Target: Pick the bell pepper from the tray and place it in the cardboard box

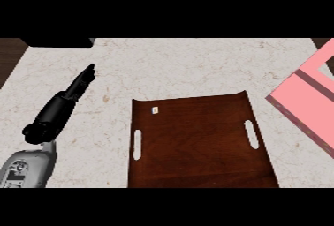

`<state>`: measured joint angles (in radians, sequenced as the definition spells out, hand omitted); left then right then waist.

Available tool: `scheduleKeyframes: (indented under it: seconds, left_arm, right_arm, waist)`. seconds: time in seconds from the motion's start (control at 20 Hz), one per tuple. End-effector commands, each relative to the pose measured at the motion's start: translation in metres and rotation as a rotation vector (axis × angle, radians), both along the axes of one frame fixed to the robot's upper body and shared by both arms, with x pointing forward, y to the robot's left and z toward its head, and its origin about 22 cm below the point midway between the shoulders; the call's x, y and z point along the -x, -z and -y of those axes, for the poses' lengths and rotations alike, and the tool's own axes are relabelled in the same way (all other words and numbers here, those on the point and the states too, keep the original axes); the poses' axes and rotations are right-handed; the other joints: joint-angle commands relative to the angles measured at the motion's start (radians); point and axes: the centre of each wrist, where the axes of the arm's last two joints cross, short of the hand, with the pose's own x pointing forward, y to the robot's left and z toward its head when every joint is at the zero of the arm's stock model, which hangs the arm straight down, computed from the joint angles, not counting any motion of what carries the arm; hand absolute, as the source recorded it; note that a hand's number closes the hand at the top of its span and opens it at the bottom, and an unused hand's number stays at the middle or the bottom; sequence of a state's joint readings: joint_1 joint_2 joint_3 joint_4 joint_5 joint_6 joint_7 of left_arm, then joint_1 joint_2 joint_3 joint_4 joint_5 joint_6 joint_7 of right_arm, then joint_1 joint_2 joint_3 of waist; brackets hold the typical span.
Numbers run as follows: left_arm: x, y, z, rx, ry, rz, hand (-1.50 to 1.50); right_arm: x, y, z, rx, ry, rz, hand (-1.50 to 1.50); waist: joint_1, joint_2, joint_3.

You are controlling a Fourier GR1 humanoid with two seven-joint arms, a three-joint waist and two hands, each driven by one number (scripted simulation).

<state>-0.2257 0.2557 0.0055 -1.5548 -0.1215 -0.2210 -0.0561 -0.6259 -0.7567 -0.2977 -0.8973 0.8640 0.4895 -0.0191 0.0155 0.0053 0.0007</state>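
A dark brown wooden tray (195, 145) with two white handle slots lies on the counter at the view's centre. No bell pepper shows on it; only a tiny white speck (154, 110) sits near its far left corner. A pink box (306, 103) with a dark inside edge stands at the right border, partly cut off. My left hand (81, 84) rests at the left, well clear of the tray, fingers straight and pointing away from me, holding nothing. My right hand is out of sight.
The pale marble counter (183, 66) stretches beyond the tray. A dark object (58, 42) sits at its far left corner. Dark wood floor (8, 53) shows past the counter's left edge.
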Motion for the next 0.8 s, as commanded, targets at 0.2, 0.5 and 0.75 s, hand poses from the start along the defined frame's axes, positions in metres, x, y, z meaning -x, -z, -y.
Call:
scheduleKeyframes:
  seconds: [0.2, 0.5, 0.75]
  left_arm:
    - [-0.008, -0.011, 0.01, 0.003, -0.012, 0.011, 0.0]
    - [-0.003, 0.001, 0.0, 0.004, -0.016, -0.008, 0.0]
    - [0.001, 0.011, -0.003, 0.015, -0.007, 0.002, 0.0]
  right_arm:
    - [0.002, 0.03, 0.013, -0.178, -0.205, 0.023, -1.5]
    - [-0.009, 0.015, 0.02, -0.723, -0.126, 0.507, -1.5]
    - [0.003, 0.016, 0.049, -1.009, 0.062, 0.624, -1.5]
  waist:
    - [-0.008, -0.003, 0.001]
    - [-0.024, -0.011, 0.004]
    - [-0.013, -0.001, 0.001]
